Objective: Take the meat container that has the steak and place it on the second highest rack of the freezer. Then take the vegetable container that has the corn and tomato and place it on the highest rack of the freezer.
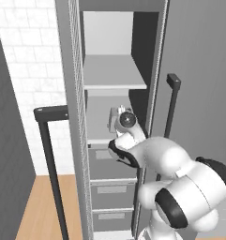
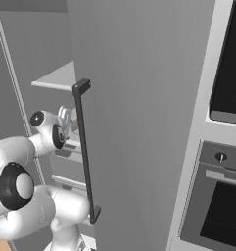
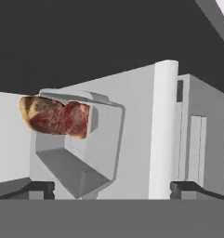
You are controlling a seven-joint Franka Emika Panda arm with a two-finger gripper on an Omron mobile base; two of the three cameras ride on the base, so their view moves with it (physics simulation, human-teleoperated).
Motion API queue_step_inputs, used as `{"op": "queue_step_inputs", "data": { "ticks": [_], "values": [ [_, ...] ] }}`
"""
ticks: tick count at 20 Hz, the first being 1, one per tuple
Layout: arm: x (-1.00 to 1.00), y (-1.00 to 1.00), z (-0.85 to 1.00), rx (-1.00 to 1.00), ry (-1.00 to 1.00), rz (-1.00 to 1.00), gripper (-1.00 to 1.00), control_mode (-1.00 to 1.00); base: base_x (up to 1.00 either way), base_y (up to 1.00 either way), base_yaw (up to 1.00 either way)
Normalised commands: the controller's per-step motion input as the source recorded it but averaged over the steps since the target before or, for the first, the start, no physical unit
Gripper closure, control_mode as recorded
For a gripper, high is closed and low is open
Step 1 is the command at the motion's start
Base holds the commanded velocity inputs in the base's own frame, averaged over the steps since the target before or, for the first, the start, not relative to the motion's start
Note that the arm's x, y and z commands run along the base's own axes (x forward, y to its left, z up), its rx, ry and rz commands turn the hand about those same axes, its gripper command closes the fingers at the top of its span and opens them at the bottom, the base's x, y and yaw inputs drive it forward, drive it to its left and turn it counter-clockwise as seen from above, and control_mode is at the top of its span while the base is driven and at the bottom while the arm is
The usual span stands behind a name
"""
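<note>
Straight ahead in the hand view stands the light-grey meat container (image 3: pixel 76 155), seen tilted, with the dark red-brown steak (image 3: pixel 55 116) at its upper left. My gripper (image 3: pixel 112 188) is open, its fingertips (image 3: pixel 39 188) spread wide on either side below the container and apart from it. From the left base view my arm reaches into the open freezer (image 1: pixel 72 93), with the gripper (image 1: pixel 115 117) just above the second highest rack (image 1: pixel 101 140). The highest rack (image 1: pixel 114 77) lies bare above. The vegetable container, corn and tomato are out of view.
The freezer door (image 2: pixel 139 122) stands open to the left of my arm, its long dark bar handle (image 2: pixel 85 147) close by. Grey drawers (image 1: pixel 112 168) sit under the lower shelf. A second dark handle (image 1: pixel 48 140) is on the right. Ovens (image 2: pixel 222 196) lie to the right.
</note>
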Motion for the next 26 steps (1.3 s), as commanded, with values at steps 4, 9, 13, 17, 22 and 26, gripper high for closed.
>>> {"op": "queue_step_inputs", "data": {
  "ticks": [4,9,13,17,22,26],
  "values": [
    [-0.90,0.00,0.98,0.00,0.00,0.00,-1.00,-1.00,0.00,0.00,0.00],
    [-1.00,0.00,0.77,0.02,0.05,-0.01,-1.00,-1.00,0.00,0.00,0.00],
    [-1.00,0.00,0.65,0.00,0.18,-0.09,-1.00,-1.00,0.00,0.00,0.00],
    [-1.00,-0.03,0.41,0.02,0.15,-0.06,-1.00,-1.00,0.00,0.00,0.00],
    [-1.00,-0.21,0.23,0.09,0.13,-0.03,-1.00,-1.00,0.00,0.00,0.00],
    [-1.00,-0.20,0.07,0.11,0.18,-0.01,-1.00,-1.00,0.00,0.00,0.00]
  ]
}}
